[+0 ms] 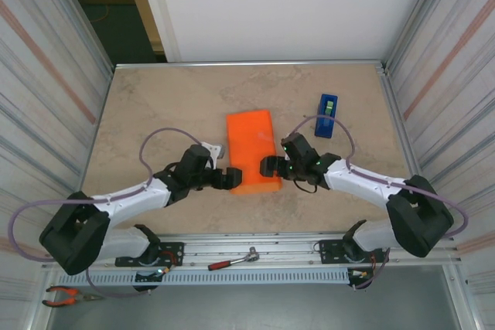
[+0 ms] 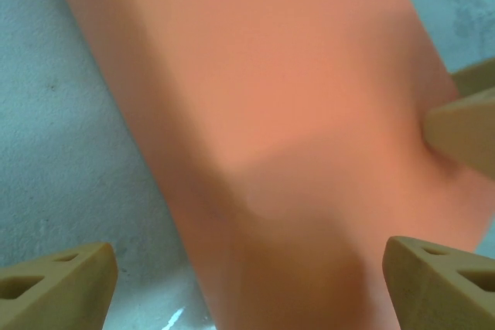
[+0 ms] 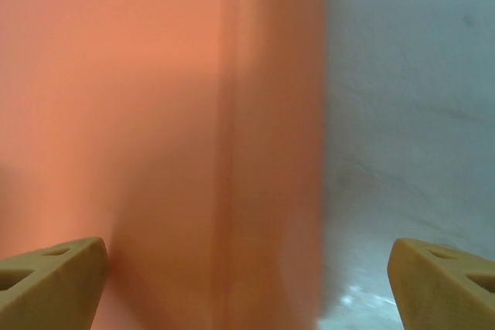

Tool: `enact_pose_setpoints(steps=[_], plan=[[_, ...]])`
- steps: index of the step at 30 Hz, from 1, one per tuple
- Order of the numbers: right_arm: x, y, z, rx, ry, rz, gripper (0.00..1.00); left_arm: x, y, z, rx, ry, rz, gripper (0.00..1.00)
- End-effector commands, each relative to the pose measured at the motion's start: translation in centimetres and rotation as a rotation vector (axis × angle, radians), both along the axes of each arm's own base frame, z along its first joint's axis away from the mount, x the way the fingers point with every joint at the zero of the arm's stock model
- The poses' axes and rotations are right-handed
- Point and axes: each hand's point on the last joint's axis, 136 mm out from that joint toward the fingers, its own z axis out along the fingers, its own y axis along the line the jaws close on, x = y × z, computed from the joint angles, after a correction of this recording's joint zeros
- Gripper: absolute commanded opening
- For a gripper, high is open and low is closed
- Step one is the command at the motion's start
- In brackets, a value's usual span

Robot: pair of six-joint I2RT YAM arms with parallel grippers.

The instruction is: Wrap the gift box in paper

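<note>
Left claw (image 1: 230, 178) and right claw (image 1: 269, 166) gape wide at 8 and 4 o'clock of the paper (image 1: 251, 148), mid surface (image 1: 155, 113). It is light, slippery and easily creased, so pinch its folded edges, with the box probably inside.

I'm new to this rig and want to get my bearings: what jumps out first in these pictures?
The bright orange paper, folded into a flat oblong packet, lies in the middle of the table. The left gripper and the right gripper, both open, flank its near end. A blue tape dispenser stands apart on its right.
</note>
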Motion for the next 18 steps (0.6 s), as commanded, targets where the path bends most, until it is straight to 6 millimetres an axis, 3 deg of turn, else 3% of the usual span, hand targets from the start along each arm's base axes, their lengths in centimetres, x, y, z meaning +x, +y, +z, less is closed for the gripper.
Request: enact_pose_setpoints(steps=[1,6,13,18], plan=[[-0.4,-0.9,-2.2,-0.036,0.014,-0.021,0.87,0.3,1.1,-2.2,0.088,-0.013,0.043,0.88],[-0.1,-0.9,-2.2,-0.042,0.006,-0.023,0.85,1.0,2.4,-4.4,0.164,-0.011,0.103,0.87],[0.8,0.3,-0.8,-0.012,-0.014,-0.002,0.85,2.0,2.4,-4.1,0.168,-0.049,0.128,0.87],[1.8,0.4,-1.6,-0.036,-0.013,-0.035,0.8,2.7,2.7,-4.7,0.206,-0.057,0.168,0.84]])
